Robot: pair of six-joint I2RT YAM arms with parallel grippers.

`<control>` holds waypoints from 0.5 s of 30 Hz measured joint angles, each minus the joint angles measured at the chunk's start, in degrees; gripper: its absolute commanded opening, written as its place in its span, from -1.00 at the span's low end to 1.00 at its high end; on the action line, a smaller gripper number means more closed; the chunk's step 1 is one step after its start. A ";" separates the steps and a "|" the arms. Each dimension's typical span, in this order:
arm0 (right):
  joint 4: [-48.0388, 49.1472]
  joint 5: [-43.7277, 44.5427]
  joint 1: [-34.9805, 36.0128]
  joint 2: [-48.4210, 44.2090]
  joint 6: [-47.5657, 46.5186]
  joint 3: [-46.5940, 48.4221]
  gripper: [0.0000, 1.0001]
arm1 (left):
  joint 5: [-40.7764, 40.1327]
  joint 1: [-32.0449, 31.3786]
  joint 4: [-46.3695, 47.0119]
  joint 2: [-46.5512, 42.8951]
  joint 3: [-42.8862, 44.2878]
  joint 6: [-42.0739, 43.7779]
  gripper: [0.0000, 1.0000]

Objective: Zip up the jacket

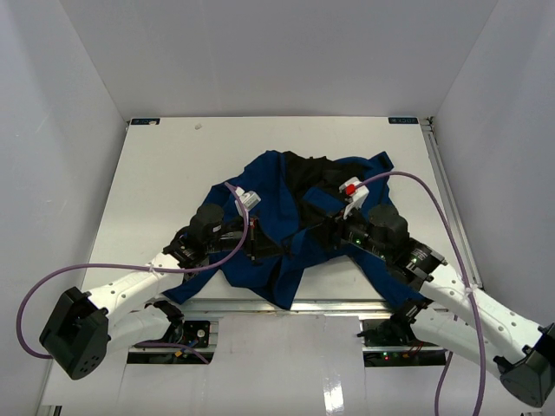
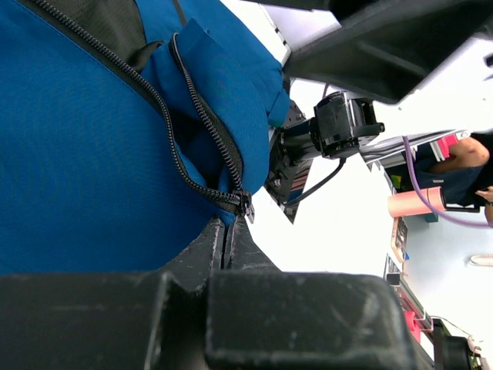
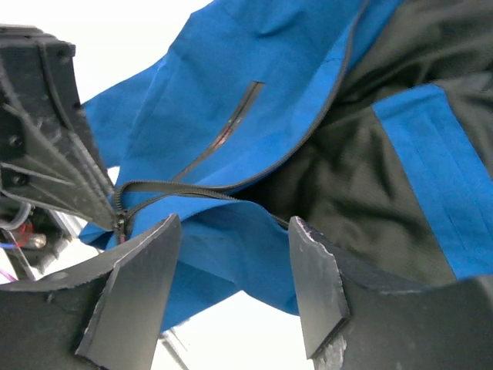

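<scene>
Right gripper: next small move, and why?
Probably shift the right gripper across onto the small black zipper slider and close. Its jaws stand open and empty, the slider sits where the two tracks meet, and the left gripper pinches the royal-blue fabric jacket beside it.

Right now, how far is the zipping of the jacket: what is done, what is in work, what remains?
Done: both zipper rows meet in the slider at the bottom of the jacket. In hand: the left gripper is shut on the jacket right by it; the right gripper is open, holding nothing. Left: above the slider the rows part and the black lining shows, so nearly the whole zip remains.
</scene>
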 measured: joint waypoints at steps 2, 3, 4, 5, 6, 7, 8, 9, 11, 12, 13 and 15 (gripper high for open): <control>-1.90 5.71 5.62 1.05 -2.20 1.88 0.16 | 0.24 0.00 0.01 0.00 0.00 -0.19 -1.00; -2.80 8.97 9.12 1.95 -3.62 2.92 0.16 | 0.31 0.00 0.05 0.00 0.00 -0.32 -1.00; -3.18 11.74 12.48 2.81 -5.00 3.63 0.16 | 0.36 0.00 0.08 0.00 0.00 -0.42 -1.00; -3.56 14.51 15.84 3.66 -6.38 4.33 0.16 | 0.40 0.00 0.10 0.00 0.00 -0.52 -1.00; -3.84 17.99 19.63 4.10 -8.12 4.60 0.17 | 0.47 0.00 0.17 0.00 0.00 -0.68 -1.00; -4.05 21.66 23.43 4.25 -10.02 4.57 0.19 | 0.55 0.00 0.26 0.00 0.00 -0.87 -1.00; -4.24 24.78 26.47 4.09 -11.92 4.29 0.20 | 0.58 0.01 0.34 0.03 0.00 -1.03 -1.00; -4.21 27.80 29.57 3.72 -13.91 3.82 0.21 | 0.64 0.03 0.42 0.05 0.00 -1.21 -1.00; -3.00 33.31 35.65 1.96 -18.58 1.78 0.21 | 0.83 0.09 0.50 0.08 0.00 -1.59 -1.00; -2.19 35.80 38.05 0.86 -20.95 0.48 0.20 | 0.92 0.15 0.51 0.09 0.00 -1.79 -1.00; -1.44 38.12 40.17 -0.17 -23.12 -0.77 0.20 | 1.02 0.21 0.52 0.10 0.00 -2.00 -1.00; 0.08 42.23 43.61 -1.76 -27.19 -3.08 0.16 | 1.16 0.24 0.48 0.14 0.00 -2.32 -1.00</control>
